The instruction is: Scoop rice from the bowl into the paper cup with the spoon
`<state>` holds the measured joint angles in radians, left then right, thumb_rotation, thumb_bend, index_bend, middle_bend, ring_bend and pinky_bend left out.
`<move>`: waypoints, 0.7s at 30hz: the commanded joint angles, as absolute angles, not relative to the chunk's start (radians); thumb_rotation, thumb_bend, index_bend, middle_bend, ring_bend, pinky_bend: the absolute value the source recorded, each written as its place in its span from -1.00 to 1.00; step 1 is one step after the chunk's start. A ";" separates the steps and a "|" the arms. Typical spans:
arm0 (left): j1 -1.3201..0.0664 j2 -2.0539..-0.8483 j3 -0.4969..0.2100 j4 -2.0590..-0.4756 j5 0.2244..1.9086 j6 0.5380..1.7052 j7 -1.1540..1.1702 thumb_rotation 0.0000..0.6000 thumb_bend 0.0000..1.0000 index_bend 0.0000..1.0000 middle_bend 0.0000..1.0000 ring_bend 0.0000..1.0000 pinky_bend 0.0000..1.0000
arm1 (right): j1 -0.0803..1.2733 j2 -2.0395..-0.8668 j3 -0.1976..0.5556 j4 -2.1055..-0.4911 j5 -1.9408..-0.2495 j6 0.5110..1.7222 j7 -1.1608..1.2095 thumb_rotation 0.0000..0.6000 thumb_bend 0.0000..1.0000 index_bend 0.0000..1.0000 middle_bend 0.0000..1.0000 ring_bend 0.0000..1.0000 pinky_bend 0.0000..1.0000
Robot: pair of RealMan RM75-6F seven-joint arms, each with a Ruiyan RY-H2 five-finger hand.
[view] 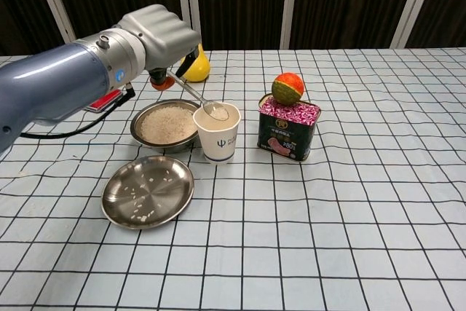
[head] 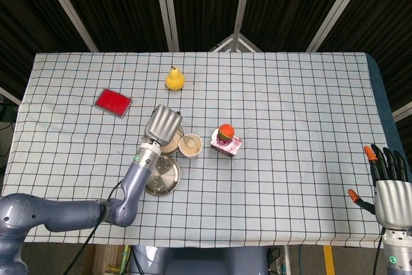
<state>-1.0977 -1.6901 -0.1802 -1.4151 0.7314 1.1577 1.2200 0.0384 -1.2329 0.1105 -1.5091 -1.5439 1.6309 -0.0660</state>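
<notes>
head: overhead, far; chest: low, close (both share the table point(head: 290, 127))

Pear point(view: 195, 69) half behind left hand point(view: 156, 33)
</notes>
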 commanded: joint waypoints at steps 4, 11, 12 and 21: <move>-1.106 -1.666 -0.128 -1.389 0.811 1.140 1.236 1.00 -0.04 0.11 1.00 1.00 1.00 | 0.038 -1.233 0.110 -1.509 -1.544 1.632 -0.066 1.00 -0.65 -0.90 -0.79 -1.00 -1.00; -1.123 -1.630 -0.064 -1.343 0.942 1.107 1.247 1.00 -0.04 0.12 1.00 1.00 1.00 | 0.038 -1.233 0.111 -1.509 -1.544 1.631 -0.065 1.00 -0.65 -0.90 -0.79 -1.00 -1.00; -1.126 -1.627 -0.058 -1.337 0.958 1.104 1.247 1.00 -0.04 0.12 1.00 1.00 1.00 | 0.038 -1.233 0.111 -1.510 -1.543 1.631 -0.065 1.00 -0.65 -0.90 -0.79 -1.00 -1.00; -1.168 -1.618 -0.007 -1.267 1.159 1.066 1.226 1.00 -0.04 0.12 1.00 1.00 1.00 | 0.038 -1.232 0.110 -1.511 -1.544 1.630 -0.065 1.00 -0.65 -0.90 -0.79 -1.00 -1.00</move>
<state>-1.1501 -1.6234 -0.0261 -1.2896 1.1065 1.0781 1.2327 0.0382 -1.2318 0.1103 -1.5107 -1.5435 1.6302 -0.0654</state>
